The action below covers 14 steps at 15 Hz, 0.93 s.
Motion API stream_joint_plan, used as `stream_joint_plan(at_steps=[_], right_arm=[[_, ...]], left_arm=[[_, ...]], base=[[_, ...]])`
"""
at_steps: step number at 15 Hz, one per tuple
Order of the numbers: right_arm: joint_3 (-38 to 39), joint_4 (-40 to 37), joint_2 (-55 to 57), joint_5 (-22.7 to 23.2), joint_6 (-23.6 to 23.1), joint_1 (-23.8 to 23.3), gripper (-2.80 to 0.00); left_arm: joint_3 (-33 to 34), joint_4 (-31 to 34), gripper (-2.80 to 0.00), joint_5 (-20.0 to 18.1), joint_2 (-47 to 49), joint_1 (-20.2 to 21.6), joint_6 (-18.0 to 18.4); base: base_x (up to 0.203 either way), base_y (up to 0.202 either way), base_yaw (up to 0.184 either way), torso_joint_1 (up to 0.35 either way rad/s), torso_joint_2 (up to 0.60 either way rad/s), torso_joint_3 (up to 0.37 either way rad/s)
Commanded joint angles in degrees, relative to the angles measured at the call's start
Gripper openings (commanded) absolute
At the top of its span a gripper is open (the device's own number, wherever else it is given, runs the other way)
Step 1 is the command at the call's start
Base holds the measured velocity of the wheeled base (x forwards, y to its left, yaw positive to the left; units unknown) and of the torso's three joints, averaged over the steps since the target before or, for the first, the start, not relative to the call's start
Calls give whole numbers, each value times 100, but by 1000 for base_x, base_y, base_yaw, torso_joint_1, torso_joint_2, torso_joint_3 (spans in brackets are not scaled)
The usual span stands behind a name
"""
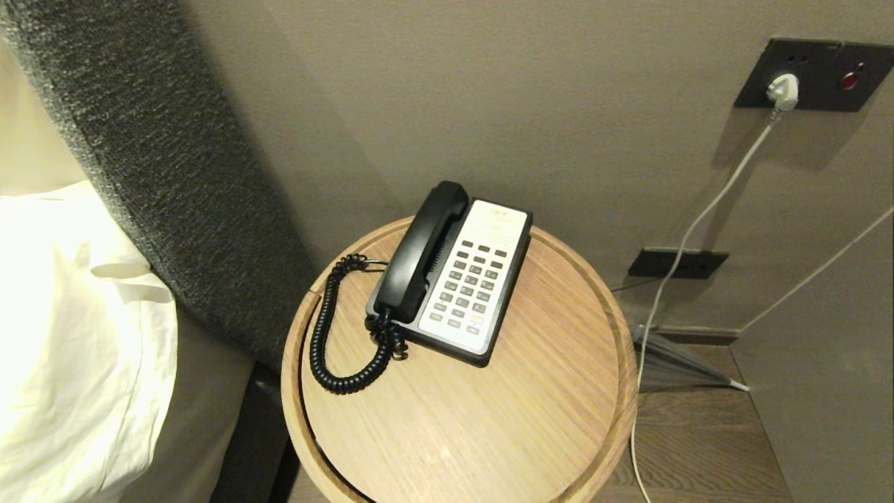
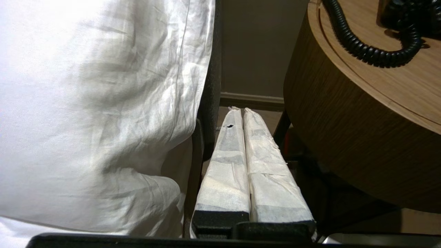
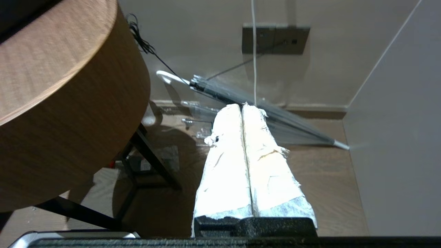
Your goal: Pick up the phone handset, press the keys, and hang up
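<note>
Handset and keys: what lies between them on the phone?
Head view: a narrow ridged black strip of the base lies between the handset and the keys.

place: hotel bedroom | cues: bed linen [image 1: 70, 314], bedside table [image 1: 489, 419], desk phone [image 1: 454, 272]

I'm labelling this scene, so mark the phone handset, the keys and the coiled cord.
phone handset [image 1: 419, 255], head view, middle of its grip.
keys [image 1: 469, 284], head view, centre of the grey button rows.
coiled cord [image 1: 320, 335], head view, left side of its loop.
</note>
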<state>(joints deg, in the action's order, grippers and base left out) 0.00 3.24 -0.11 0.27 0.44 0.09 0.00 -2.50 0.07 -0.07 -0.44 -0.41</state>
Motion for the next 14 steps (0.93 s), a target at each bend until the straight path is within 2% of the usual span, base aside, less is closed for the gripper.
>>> stream_joint_plan(at_steps=[1,14], right_arm=[[114,10,2,-9,35,0,-280],[114,10,10,0,-10,0,-280]], left_arm=[[97,-5,-280,1,7,0,-2],[97,-5,-280,1,7,0,-2]], base=[[0,0,0,4,1,210],[0,0,0,2,2,201]])
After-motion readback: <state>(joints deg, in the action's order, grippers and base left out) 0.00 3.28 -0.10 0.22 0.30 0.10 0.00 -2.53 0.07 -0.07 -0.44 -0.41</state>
